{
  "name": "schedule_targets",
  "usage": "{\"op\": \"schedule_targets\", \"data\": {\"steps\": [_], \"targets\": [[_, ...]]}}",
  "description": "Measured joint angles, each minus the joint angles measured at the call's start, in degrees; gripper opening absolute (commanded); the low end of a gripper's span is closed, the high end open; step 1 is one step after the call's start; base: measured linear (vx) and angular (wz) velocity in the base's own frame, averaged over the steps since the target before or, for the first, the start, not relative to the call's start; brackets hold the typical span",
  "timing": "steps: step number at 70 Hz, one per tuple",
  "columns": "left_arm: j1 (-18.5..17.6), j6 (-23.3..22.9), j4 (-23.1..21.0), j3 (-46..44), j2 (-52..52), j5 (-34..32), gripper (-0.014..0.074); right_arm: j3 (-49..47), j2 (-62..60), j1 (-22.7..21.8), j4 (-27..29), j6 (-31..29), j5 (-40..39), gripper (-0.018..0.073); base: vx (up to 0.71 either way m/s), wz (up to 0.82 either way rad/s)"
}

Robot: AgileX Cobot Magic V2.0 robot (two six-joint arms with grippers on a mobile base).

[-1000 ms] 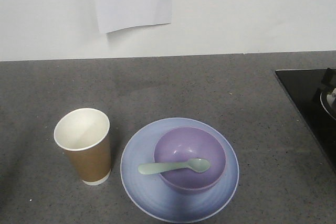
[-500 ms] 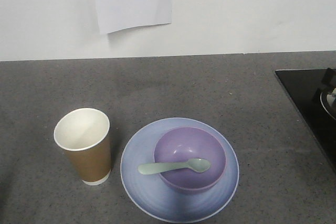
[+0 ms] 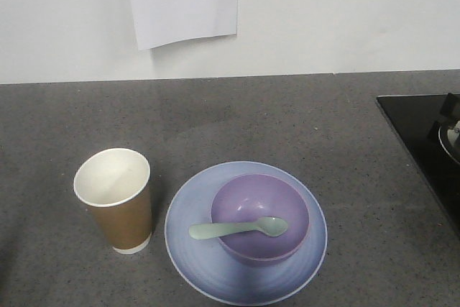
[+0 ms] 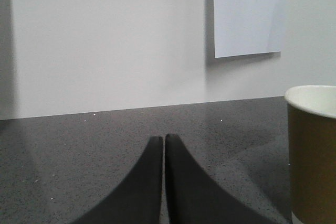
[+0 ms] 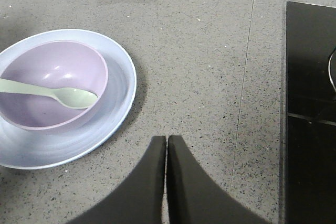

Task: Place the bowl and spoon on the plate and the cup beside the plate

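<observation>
The setting looks like a kitchen, or a mock-up of one. A dark grey speckled stone bench (image 3: 287,116) runs along a plain white wall (image 3: 345,19), and a glossy black glass cooktop (image 3: 424,141) is set into it. A printed paper sheet (image 3: 183,1) hangs on the wall.

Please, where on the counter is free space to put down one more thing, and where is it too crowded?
Free: the wide strip between the wall and the plate, and the patch between the plate and the black cooktop. Crowded: the narrow gap between the paper cup and the plate; the plate itself holds the bowl with the spoon.
</observation>
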Motion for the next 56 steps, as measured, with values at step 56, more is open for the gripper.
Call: {"op": "schedule_targets", "data": {"steps": [56], "targets": [[0.00,-0.14,-0.05,0.00,0.00,0.00,-0.0008,0.00,0.00,0.00,0.00,0.00,0.00,-0.0010,0.00,0.00]]}}
